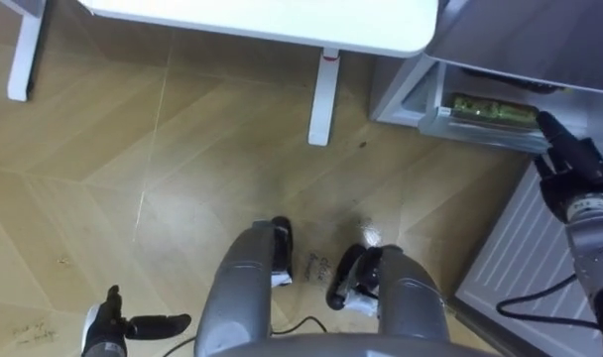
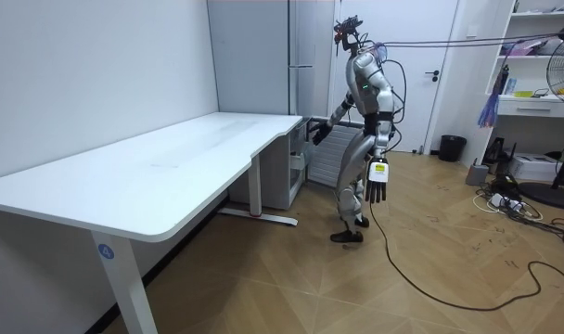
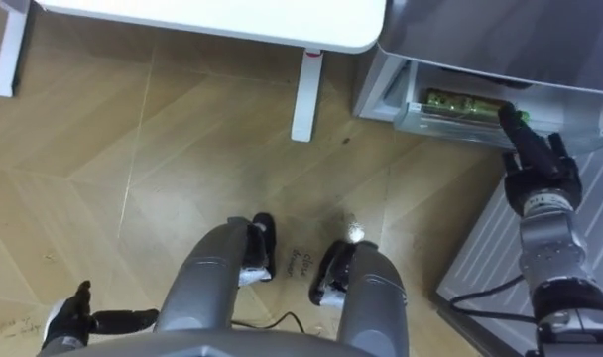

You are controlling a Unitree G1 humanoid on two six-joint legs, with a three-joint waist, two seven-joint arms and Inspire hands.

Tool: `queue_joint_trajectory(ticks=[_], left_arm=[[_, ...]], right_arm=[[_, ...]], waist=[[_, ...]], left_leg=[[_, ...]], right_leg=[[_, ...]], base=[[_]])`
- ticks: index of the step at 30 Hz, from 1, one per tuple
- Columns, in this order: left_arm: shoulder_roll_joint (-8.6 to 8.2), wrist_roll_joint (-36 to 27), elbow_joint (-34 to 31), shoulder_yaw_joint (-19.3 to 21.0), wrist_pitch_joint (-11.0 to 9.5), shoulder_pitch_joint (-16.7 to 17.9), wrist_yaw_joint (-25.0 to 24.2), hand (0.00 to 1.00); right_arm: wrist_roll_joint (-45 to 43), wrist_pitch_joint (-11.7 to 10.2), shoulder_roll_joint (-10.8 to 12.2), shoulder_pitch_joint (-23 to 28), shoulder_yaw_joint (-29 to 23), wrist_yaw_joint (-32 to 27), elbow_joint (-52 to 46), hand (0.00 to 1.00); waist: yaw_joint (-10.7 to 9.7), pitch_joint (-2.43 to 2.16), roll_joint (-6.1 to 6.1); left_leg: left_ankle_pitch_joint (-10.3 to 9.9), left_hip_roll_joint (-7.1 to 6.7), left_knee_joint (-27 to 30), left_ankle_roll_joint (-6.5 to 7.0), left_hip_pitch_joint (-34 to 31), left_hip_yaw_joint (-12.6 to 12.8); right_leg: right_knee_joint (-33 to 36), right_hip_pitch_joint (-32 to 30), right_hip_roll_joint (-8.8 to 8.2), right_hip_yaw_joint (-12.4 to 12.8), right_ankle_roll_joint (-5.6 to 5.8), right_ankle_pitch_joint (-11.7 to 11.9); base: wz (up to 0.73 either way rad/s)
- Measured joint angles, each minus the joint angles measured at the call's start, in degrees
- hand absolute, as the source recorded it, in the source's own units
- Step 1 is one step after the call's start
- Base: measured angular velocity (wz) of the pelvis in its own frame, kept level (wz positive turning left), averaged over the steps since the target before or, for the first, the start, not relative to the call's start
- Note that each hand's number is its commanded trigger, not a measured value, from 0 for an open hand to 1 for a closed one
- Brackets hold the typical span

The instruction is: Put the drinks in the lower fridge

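One green-labelled drink lies on its side in a pale shelf (image 1: pixel 435 121) of the open lower fridge, at the upper right of the eye views. My right hand (image 1: pixel 569 164) (image 3: pixel 538 159) reaches up to that shelf's middle, fingers straight, their tips at its front rim, nothing held. My left hand (image 1: pixel 133 324) (image 3: pixel 93 320) hangs open at my side, low on the left. In the room view I stand facing the grey fridge (image 2: pixel 301 56), right hand (image 2: pixel 316 132) stretched towards it, left hand (image 2: pixel 379 181) hanging down.
A white desk (image 1: pixel 282 20) (image 2: pixel 171 167) stands left of the fridge, with one leg (image 1: pixel 323 99) close to the fridge's corner. A ribbed white panel (image 1: pixel 525 258) fills the lower right, beside my right arm. Wooden floor (image 1: pixel 133 178) lies open to the left.
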Motion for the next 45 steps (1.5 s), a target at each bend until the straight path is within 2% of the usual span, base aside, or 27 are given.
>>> queue_joint_trajectory(ticks=[4, 9, 11, 14, 17, 19, 21, 24, 26, 31, 32, 35, 37, 40, 45], left_arm=[[0.11, -1.21, 1.26, -2.50, -0.10, -1.78, -0.25, 0.00], [0.53, -1.07, 1.14, -2.66, 0.06, -2.53, -0.25, 0.00], [0.68, -1.04, 1.53, -2.58, 0.53, -2.54, -0.16, 0.00], [0.64, -1.16, 1.64, -3.67, 1.44, -3.36, -0.21, 0.00], [0.79, -1.13, 1.03, -6.07, 2.18, -3.67, -0.18, 0.00], [0.80, -1.03, -0.44, -6.53, 2.97, -3.63, -0.20, 0.00], [0.80, -1.00, -0.92, -6.73, 3.22, -3.69, -0.25, 0.00], [0.80, -0.79, -1.12, -7.33, 4.90, -3.69, -0.45, 0.00], [0.83, -1.11, -1.53, -7.36, 5.00, -3.82, -0.47, 0.00], [1.09, -1.19, -2.59, -7.33, 5.00, -3.82, -0.41, 0.00], [1.32, -1.22, -3.01, -7.33, 5.00, -3.82, -0.40, 0.00], [2.19, -1.24, -4.94, -7.32, 4.66, -3.77, -0.34, 0.00], [2.59, -1.24, -6.13, -7.26, 4.44, -3.75, -0.27, 0.00], [2.97, -1.17, -6.42, -6.82, 3.20, -3.76, -0.13, 0.00], [3.15, -0.51, -6.49, -6.29, 3.02, -3.19, -0.23, 0.00]], right_arm=[[0.08, 0.49, 0.60, -3.01, 0.64, 0.33, 4.59, 0.00], [0.47, 1.17, -0.48, -8.39, 0.87, 1.12, 5.98, 0.00], [0.96, 1.25, -0.73, -9.33, 0.88, 1.32, 5.93, 0.00], [2.21, 1.48, -1.96, -9.84, 1.12, 1.72, 6.94, 0.00], [3.26, 0.90, -2.72, -11.44, 1.70, 1.70, 9.78, 0.00], [3.15, 0.54, -3.52, -12.83, 1.63, 1.59, 11.60, 0.00], [3.20, -0.26, -3.73, -14.20, 1.53, 1.56, 13.48, 0.00], [4.11, -0.60, -3.92, -16.17, 1.53, 0.96, 14.84, 0.00], [4.83, -0.55, -4.01, -17.80, 1.58, -0.97, 15.63, 0.00], [5.06, 0.22, -4.02, -19.81, 2.11, -4.09, 15.67, 0.00], [5.10, 0.40, -4.02, -19.93, 2.15, -4.44, 15.64, 0.00], [7.50, 0.92, -4.01, -21.88, 2.20, -6.77, 15.64, 0.00], [8.91, 0.81, -4.01, -23.45, 2.18, -8.50, 15.60, 0.00], [10.40, 0.14, -4.01, -25.10, 2.14, -10.81, 15.58, 0.00], [10.57, -0.94, -4.06, -25.25, 1.93, -13.82, 15.20, 0.00]], waist=[[0.88, 0.09, 0.08], [1.15, 0.49, -0.10], [1.13, 0.82, -0.45], [1.27, 1.21, -0.43], [1.44, 1.30, -0.29], [2.42, 1.33, -0.27], [2.80, 1.34, -0.26], [3.48, 1.34, -0.25], [3.71, 1.39, -0.35], [3.83, 1.73, -0.93], [3.92, 1.79, -1.10], [4.24, 2.01, -1.91], [4.27, 2.01, -1.97], [4.53, 2.00, -1.96], [5.19, 2.00, -1.94]], left_leg=[[0.00, -0.21, 0.44, 0.02, -0.64, -0.02], [-0.78, -0.51, 4.84, 0.29, -5.47, -0.07], [-2.07, -0.57, 8.78, 0.47, -8.10, -0.18], [-4.08, -0.32, 14.54, 0.74, -12.09, -0.63], [-5.66, -0.53, 19.47, 1.07, -15.52, -0.21], [-6.03, -0.26, 21.87, 1.18, -18.01, 0.17], [-6.02, -0.24, 23.50, 1.18, -20.33, 0.23], [-5.92, -0.71, 25.40, 1.00, -22.78, 0.08], [-5.42, -1.83, 25.66, 0.22, -24.23, -0.15], [-4.30, -2.63, 25.15, -1.58, -25.74, -1.07], [-4.08, -2.53, 25.18, -1.61, -26.27, -1.36], [-3.59, -2.11, 25.39, -1.80, -28.11, -1.48], [-2.96, -2.06, 25.40, -1.64, -29.29, -1.44], [-2.76, -2.65, 25.51, -1.79, -30.43, -1.57], [-2.80, -3.62, 25.97, -1.75, -30.93, -2.16]], right_leg=[[0.59, -0.61, -0.18, 0.05, -0.02, -0.07], [6.17, -5.56, -1.80, 0.28, -0.43, -1.88], [10.22, -7.99, -2.61, 0.60, -0.71, -3.44], [15.52, -11.66, -2.78, 1.59, -0.64, -5.38], [21.38, -15.49, -3.83, 2.79, -0.62, -7.36], [23.95, -18.40, -3.87, 3.80, -0.57, -8.02], [26.00, -20.91, -4.20, 4.21, -0.95, -8.25], [28.61, -23.81, -4.79, 4.95, -1.49, -8.55], [29.84, -25.25, -5.72, 4.96, -1.97, -8.75], [30.51, -26.28, -6.96, 3.77, -3.30, -9.23], [30.52, -26.43, -7.13, 3.06, -3.83, -9.30], [30.91, -28.37, -6.90, 2.90, -4.24, -9.15], [31.20, -29.64, -7.08, 2.80, -4.46, -9.03], [31.72, -30.85, -7.89, 2.53, -4.59, -9.03], [32.70, -31.35, -8.56, 2.53, -4.78, -9.82]], base=[[0.00], [0.07], [0.02], [-0.05], [0.00], [-0.09], [-0.03], [-0.02], [0.17], [0.20], [0.12], [0.00], [-0.02], [0.00], [0.05]])
